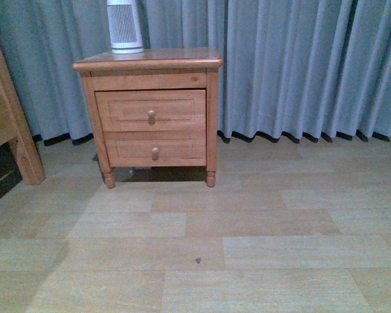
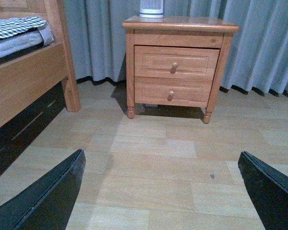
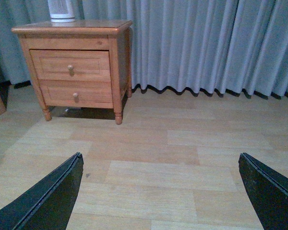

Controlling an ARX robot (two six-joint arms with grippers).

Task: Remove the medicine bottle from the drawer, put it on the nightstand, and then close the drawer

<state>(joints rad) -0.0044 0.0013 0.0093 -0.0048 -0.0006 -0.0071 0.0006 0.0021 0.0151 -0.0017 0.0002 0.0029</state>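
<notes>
Both pairs of jaws stand wide apart and hold nothing. The left gripper [image 2: 161, 158] and the right gripper [image 3: 160, 158] each show only two dark, flat-sided fingertips, with bare floor [image 1: 247, 248] between them. Both hang well back from the nightstand [image 1: 150, 64].

From where things lie, I'd say nothing of the job is done yet. The drawer [image 1: 127, 111], the taller upper one, sits flush in its frame, and so does the shallower lower drawer [image 1: 130, 150]. The medicine bottle is nowhere to be seen. I take it to be inside the closed drawer, though nothing here proves it. Opening, lifting out, setting down and closing all remain.

The nightstand is honey-brown wood with a soft sheen, a rounded-edge top slab and short turned feet. Each drawer has a framed panel face, and the upper one carries a small round wooden knob [image 1: 151, 115], which looks like the only thing to grip. A white ribbed cylinder appliance [image 1: 125, 26] stands toward the left of the top, leaving bare wood to its right for the bottle.

Behind hangs a grey-blue curtain [image 1: 300, 65] in deep folds. The floor is pale wood-look planking, smooth but for one dark speck [image 1: 197, 261]. A plain-plank bed frame [image 2: 29, 81] with checked bedding [image 2: 14, 26] stands off to the left.
</notes>
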